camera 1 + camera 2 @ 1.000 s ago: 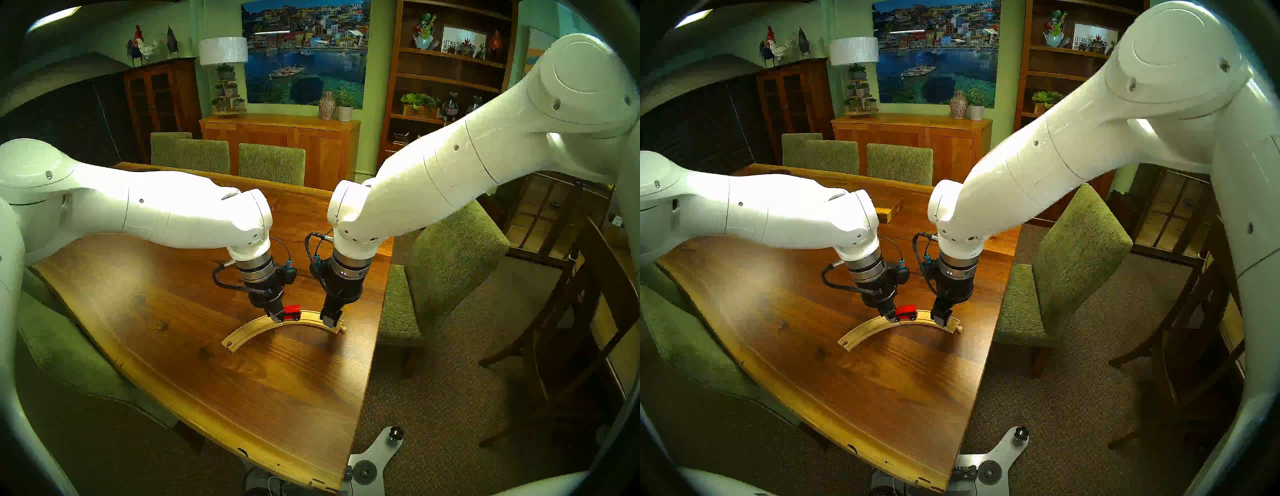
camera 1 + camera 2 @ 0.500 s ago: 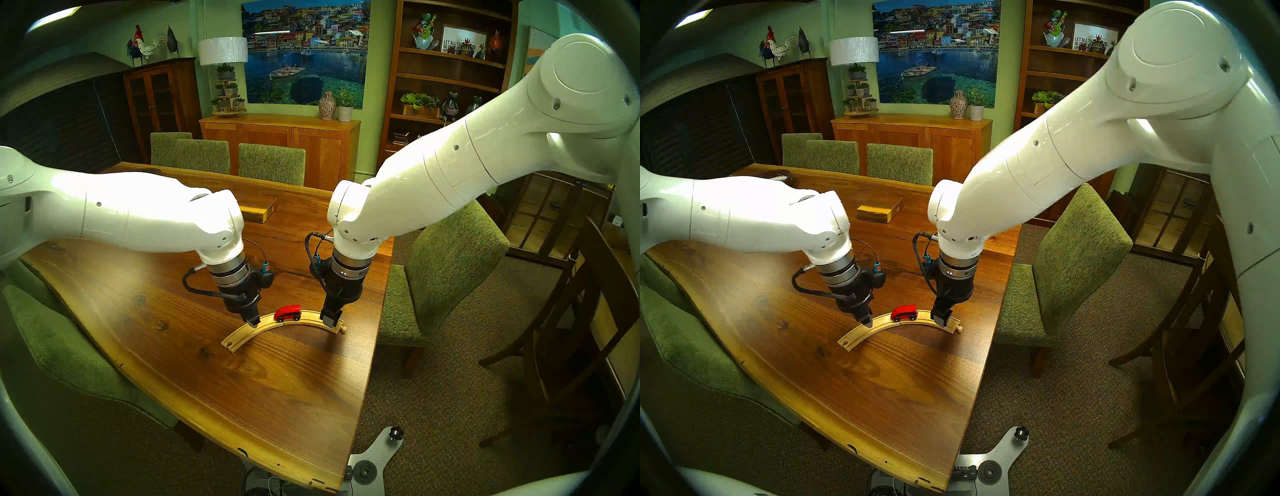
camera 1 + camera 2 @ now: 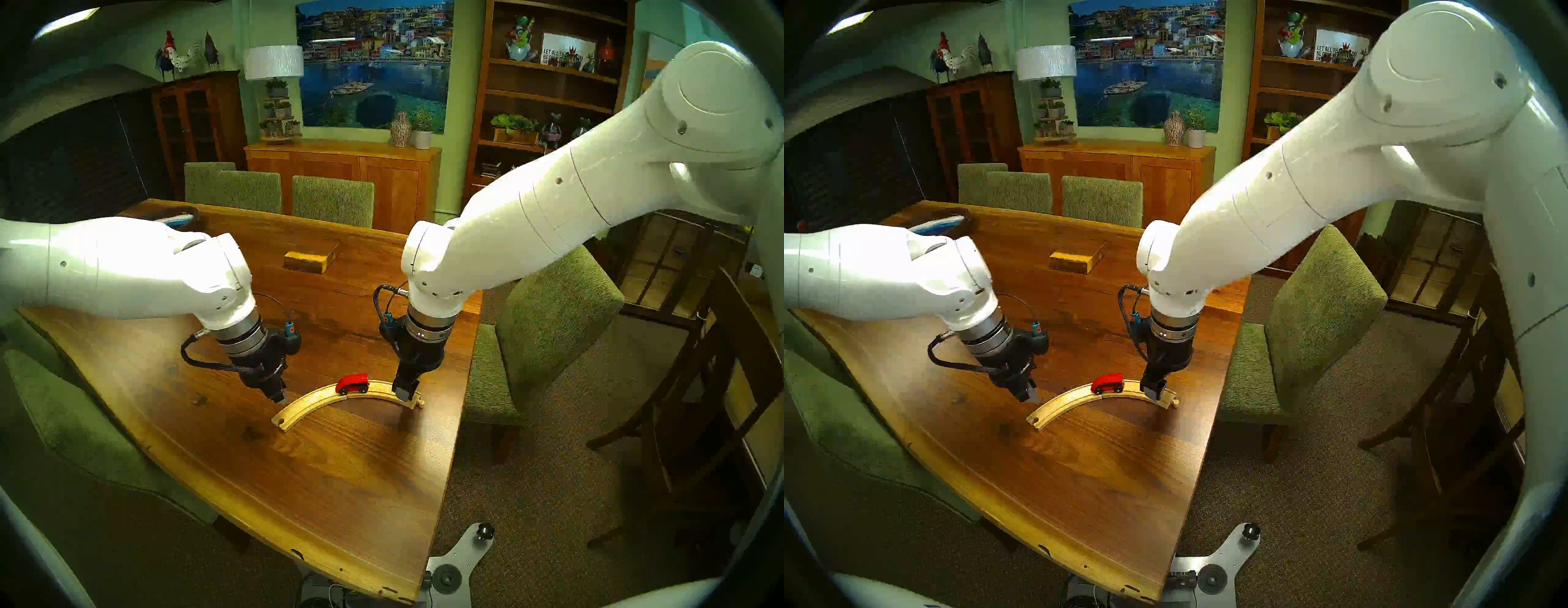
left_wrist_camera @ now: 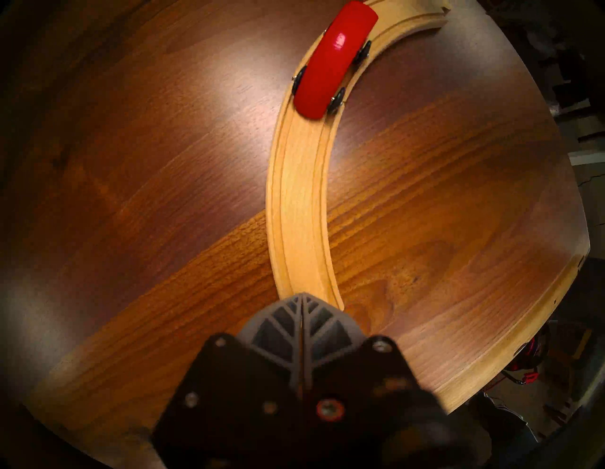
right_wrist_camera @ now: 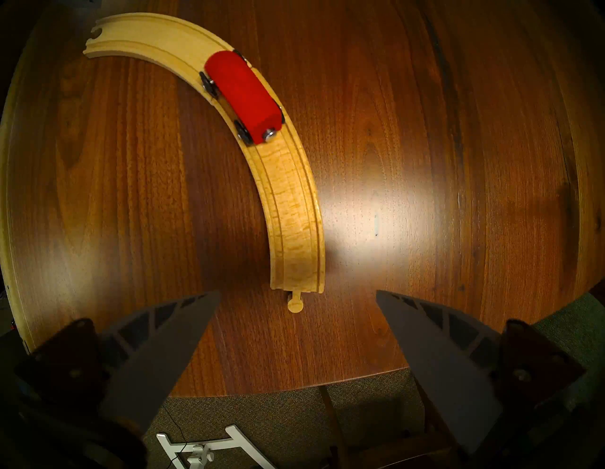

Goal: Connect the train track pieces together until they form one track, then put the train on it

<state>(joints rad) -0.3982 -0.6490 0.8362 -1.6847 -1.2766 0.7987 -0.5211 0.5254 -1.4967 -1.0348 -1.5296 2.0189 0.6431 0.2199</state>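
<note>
The track [image 3: 302,406] [image 3: 1059,405] lies as one pale-wood arc on the table, and its seam is hidden under the train. The red train [image 3: 353,383] [image 3: 1107,383] stands on the arc's middle, wheels in the grooves, with nothing touching it. My left gripper [image 3: 278,399] [image 3: 1032,398] is shut and empty, well above the table off the arc's left half. From the left wrist, the shut fingertips [image 4: 302,296] cover the near end of the track [image 4: 298,213], with the train [image 4: 330,62] far along it. My right gripper [image 3: 405,392] [image 5: 296,292] hangs open over the peg end of the track [image 5: 288,203].
A rectangular wooden block [image 3: 312,259] lies farther back on the table, and a dark dish [image 3: 941,223] sits at the far left corner. Green chairs [image 3: 547,335] stand around the table. The table's right edge [image 3: 443,488] runs close to the track's peg end.
My shut left gripper has drawn away from the train, leftward along the track to its left half. The train stays on the arc's middle. The right arm has not moved.
</note>
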